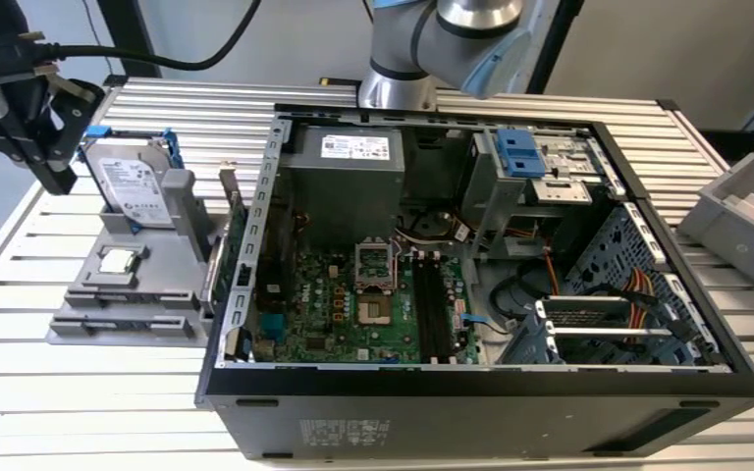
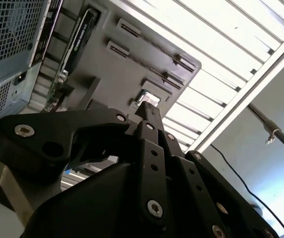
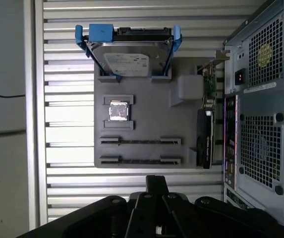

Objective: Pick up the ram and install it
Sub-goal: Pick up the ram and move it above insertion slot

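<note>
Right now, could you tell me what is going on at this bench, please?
A robot arm is meant to fit the ram into the open computer case. Its gripper hangs above the slatted table, by the gray fixture that holds a hard drive and a chip. I cannot make out the ram, either in the fixture's two long slots or in the gripper.

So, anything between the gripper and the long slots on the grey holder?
Nothing visible. In the first wrist view, just bare table slats lie between the gripper and the holder's two long slots. Can't tell if the ram sits in them.
</note>
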Tool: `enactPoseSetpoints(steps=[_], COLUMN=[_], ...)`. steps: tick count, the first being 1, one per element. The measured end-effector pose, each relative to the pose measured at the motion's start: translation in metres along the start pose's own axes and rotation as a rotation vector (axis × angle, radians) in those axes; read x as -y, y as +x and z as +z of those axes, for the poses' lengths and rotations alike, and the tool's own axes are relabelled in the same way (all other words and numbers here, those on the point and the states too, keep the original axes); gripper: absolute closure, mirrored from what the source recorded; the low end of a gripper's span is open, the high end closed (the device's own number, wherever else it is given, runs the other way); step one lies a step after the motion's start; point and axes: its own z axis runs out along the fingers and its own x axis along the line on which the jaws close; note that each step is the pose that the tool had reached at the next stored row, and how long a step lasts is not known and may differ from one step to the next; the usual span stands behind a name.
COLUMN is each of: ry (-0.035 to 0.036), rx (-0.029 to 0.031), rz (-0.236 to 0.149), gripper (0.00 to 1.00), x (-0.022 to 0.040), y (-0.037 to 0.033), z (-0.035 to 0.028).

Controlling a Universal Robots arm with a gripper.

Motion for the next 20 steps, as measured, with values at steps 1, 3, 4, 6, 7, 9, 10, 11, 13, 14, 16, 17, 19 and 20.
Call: enactPoseSetpoints(steps=[1, 3, 4, 6, 7, 9, 10, 11, 13, 14, 16, 17, 19, 20], ry=[0.0001, 0.0, 0.0001, 0.0001, 0.0001, 0.0001, 0.0001, 0.0001, 0.0001, 0.0001, 0.0001, 0.0001, 0.0001, 0.0001], rx=[-0.0001, 0.0, -0.0001, -0.0001, -0.0001, -0.0001, -0.0001, 0.0, -0.0001, 0.0, -0.0001, -0.0001, -0.0005, -0.0009], rz=[0.0, 0.0, 0.0, 0.0, 0.0, 0.0, 0.0, 0.0, 0.0, 0.0, 0.0, 0.0, -0.008, -0.016], gripper=[1.0, 1.0, 1.0, 1.0, 1.0, 1.0, 1.0, 1.0, 1.0, 1.0, 1.0, 1.0, 1.0, 1.0], x=[0.0, 0.0001, 0.0001, 0.0001, 0.0001, 0.0001, 0.0001, 0.0001, 0.0001, 0.0001, 0.0001, 0.0001, 0.0001, 0.0001], y=[0.0, 0.0001, 0.0002, 0.0006, 0.0009, 0.001, 0.001, 0.0011, 0.0012, 0.0012, 0.0013, 0.0013, 0.0013, 0.0014], z=[-0.0001, 0.0, 0.0, 0.0, 0.0, 0.0, 0.0, 0.0, 0.0, 0.0, -0.0001, -0.0001, -0.0001, -0.0001])
